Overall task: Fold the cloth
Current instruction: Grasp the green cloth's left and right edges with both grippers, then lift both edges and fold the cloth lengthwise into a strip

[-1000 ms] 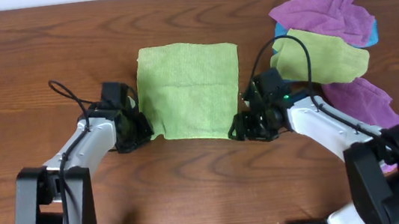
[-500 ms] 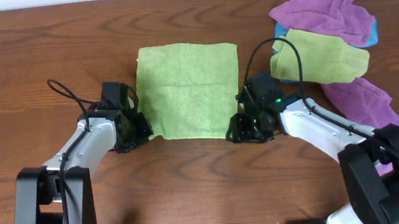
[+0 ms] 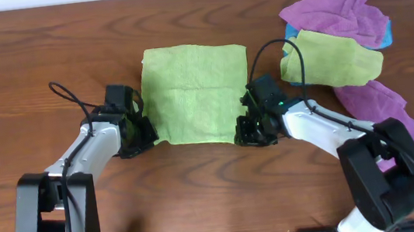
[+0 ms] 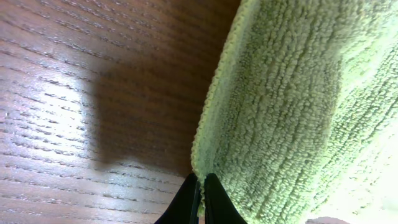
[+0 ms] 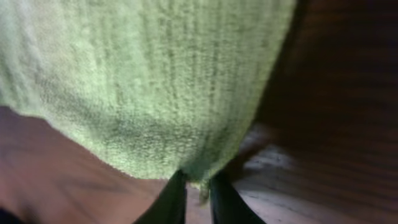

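The lime-green cloth (image 3: pixel 195 94) lies flat on the table, its near edge toward me. My left gripper (image 3: pixel 145 135) is at the cloth's near left corner. In the left wrist view the gripper (image 4: pixel 200 186) is shut on the cloth's (image 4: pixel 298 93) edge. My right gripper (image 3: pixel 245 132) is at the near right corner. In the right wrist view its jaws (image 5: pixel 199 190) stand a narrow gap apart, with a thin tip of the cloth (image 5: pixel 143 81) hanging between them and the cloth bulging above.
At the back right lie a purple cloth (image 3: pixel 335 6), a duller olive-green cloth (image 3: pixel 333 59) over a blue one (image 3: pixel 387 33), and another purple cloth (image 3: pixel 382 108). The right arm's cable (image 3: pixel 293 51) arcs beside them.
My right gripper has moved left, in to the cloth's near right corner. The left arm and the cloth have not visibly moved.
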Robot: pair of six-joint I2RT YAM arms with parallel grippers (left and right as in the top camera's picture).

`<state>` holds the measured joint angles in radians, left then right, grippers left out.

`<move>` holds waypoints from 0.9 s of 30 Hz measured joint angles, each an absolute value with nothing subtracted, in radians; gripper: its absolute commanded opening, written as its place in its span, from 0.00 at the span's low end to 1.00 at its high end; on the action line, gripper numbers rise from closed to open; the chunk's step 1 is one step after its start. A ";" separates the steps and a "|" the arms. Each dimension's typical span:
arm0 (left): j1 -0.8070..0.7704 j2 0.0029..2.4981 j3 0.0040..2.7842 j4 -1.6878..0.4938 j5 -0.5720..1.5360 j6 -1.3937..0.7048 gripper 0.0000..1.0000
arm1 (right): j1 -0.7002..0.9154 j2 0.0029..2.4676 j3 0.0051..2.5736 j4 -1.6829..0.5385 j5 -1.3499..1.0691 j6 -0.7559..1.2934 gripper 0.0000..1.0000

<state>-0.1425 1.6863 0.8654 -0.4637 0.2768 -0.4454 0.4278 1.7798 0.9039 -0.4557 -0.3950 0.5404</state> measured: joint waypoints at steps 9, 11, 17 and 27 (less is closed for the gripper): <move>-0.142 1.686 0.865 -0.464 0.277 -0.446 0.06 | 0.400 1.786 0.918 -0.530 -0.408 0.548 0.01; -0.142 1.678 0.865 -0.464 0.277 -0.446 0.06 | 0.383 1.787 0.929 -0.578 -0.405 0.543 0.02; -0.142 1.536 0.865 -0.482 0.276 -0.446 0.06 | 0.316 1.767 0.969 -0.693 -0.364 0.506 0.02; -0.190 1.294 0.865 -0.640 0.254 -0.456 0.06 | 0.295 1.530 1.009 -0.794 -0.327 0.472 0.02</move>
